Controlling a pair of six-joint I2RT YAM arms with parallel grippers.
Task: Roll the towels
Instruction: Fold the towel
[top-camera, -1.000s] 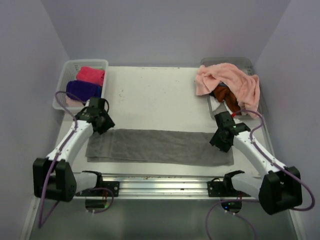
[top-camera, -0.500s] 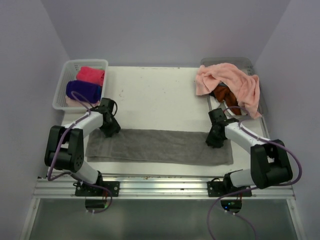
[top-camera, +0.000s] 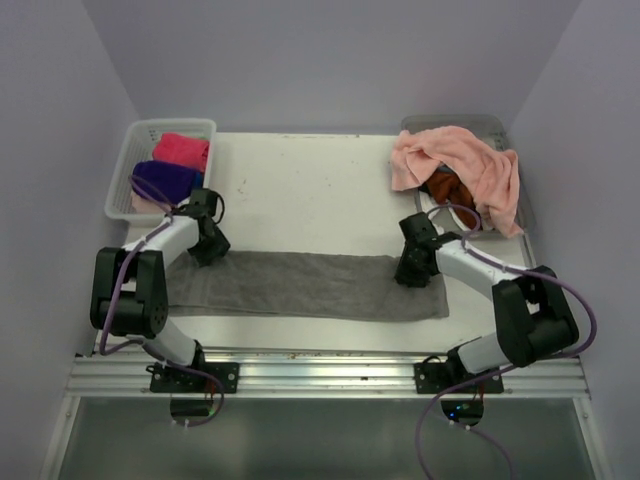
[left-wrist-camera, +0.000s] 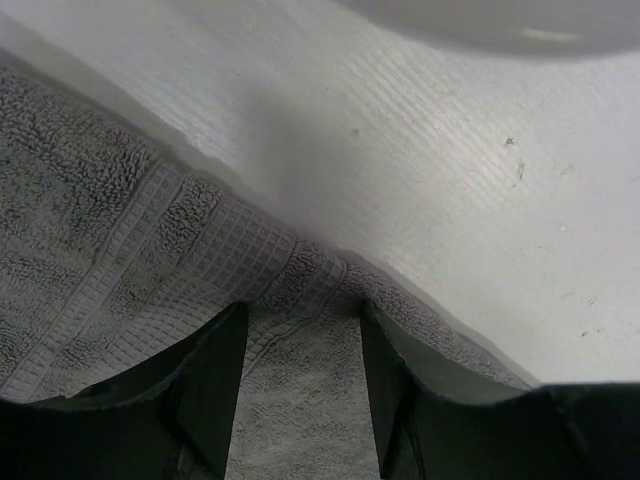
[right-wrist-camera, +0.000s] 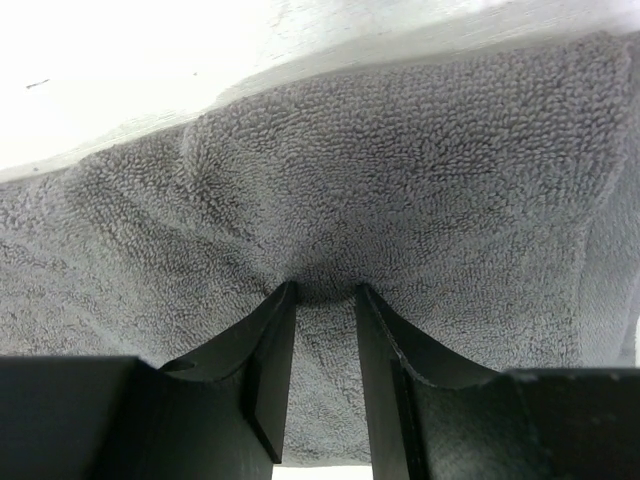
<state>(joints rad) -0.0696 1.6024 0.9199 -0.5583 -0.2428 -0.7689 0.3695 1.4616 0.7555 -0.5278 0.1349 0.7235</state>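
Observation:
A long grey towel (top-camera: 310, 285) lies flat across the near part of the table. My left gripper (top-camera: 212, 250) is down on its far left corner. In the left wrist view the left gripper (left-wrist-camera: 300, 310) is open, its fingers (left-wrist-camera: 225, 380) pressed on the grey towel (left-wrist-camera: 100, 250), whose hem humps up at the tips. My right gripper (top-camera: 410, 275) sits on the towel's far edge near its right end. In the right wrist view the right gripper (right-wrist-camera: 325, 290) is part open on a puckered stretch of the grey towel (right-wrist-camera: 400, 170).
At the back left, a white basket (top-camera: 125, 170) holds a hot pink roll (top-camera: 182, 150) and a purple roll (top-camera: 165, 180). Over the basket (top-camera: 485, 125) at the back right hangs a salmon pink towel (top-camera: 460, 160), with a rust orange one (top-camera: 452, 192) under it.
The right gripper came down onto the towel, closed on it and dragged its right end leftward. The left gripper dropped onto the far left corner and its jaws widened a little.

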